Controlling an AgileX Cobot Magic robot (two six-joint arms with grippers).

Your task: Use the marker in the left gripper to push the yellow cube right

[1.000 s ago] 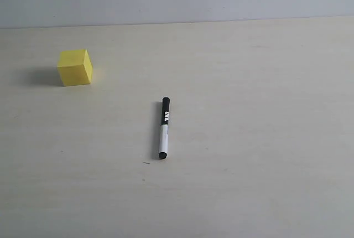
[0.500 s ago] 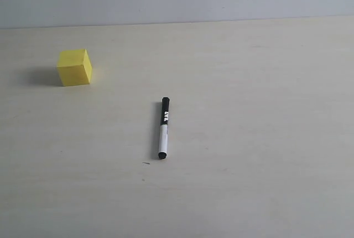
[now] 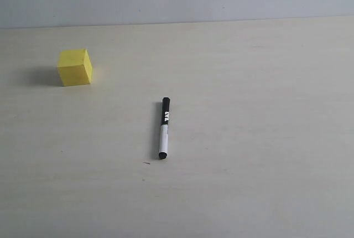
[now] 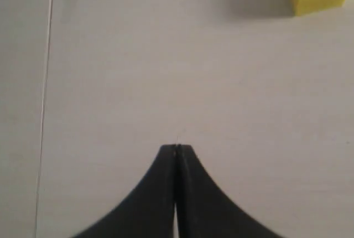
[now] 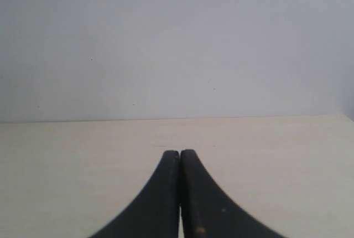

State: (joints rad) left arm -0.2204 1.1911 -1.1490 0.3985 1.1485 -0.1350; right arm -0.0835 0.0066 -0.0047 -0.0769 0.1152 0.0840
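Because the black-capped white marker point(image 3: 164, 128) lies ungrasped on the pale surface point(image 3: 260, 149), the left end effector point(image 4: 176, 148) and right end effector point(image 5: 180, 152) sit pressed together, empty.

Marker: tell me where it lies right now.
The marker lies flat on the table near the middle of the exterior view. It is right of the yellow cube and nearer the camera, apart from it.

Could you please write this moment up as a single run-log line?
marker: flat on table, unheld | cube: apart from marker, untouched | left tool: shut, empty | right tool: shut, empty | push: not started
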